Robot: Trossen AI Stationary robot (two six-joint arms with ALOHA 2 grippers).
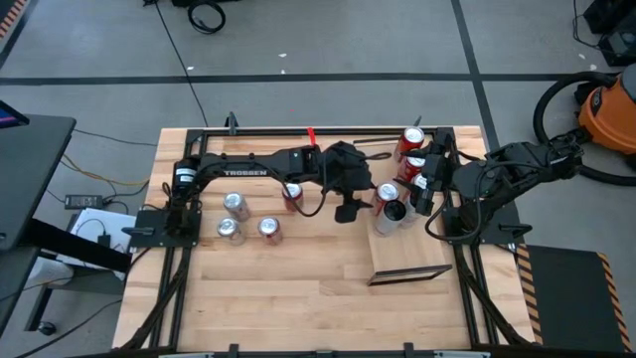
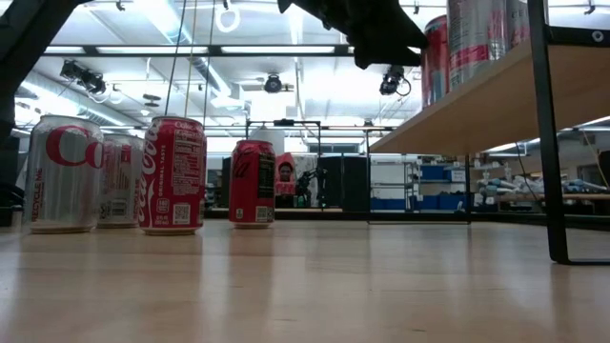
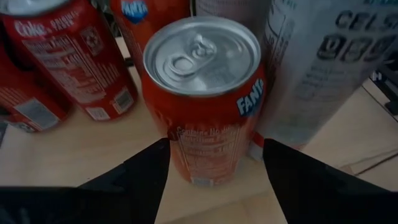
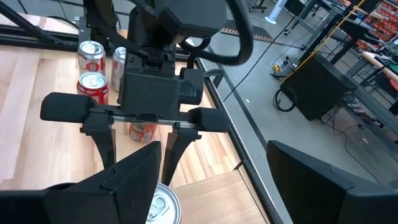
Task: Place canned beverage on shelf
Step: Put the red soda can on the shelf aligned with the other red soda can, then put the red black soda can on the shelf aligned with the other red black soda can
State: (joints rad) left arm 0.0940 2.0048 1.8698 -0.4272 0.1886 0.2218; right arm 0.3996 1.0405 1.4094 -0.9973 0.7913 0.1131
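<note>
A light plank tabletop (image 1: pixel 298 288) is seen over a grey floor. The shelf (image 1: pixel 409 254) carries several cans at its far end. An orange Fanta can (image 3: pixel 202 99) stands upright there, between the parted fingers of the left pincer (image 3: pixel 214 165), untouched. The right pincer (image 4: pixel 205 186) hangs half open and empty, just beside the left.

Orange Fanta can (image 3: pixel 205 99), silver top; light-wood shelf (image 1: pixel 407 251); red cans.
</note>
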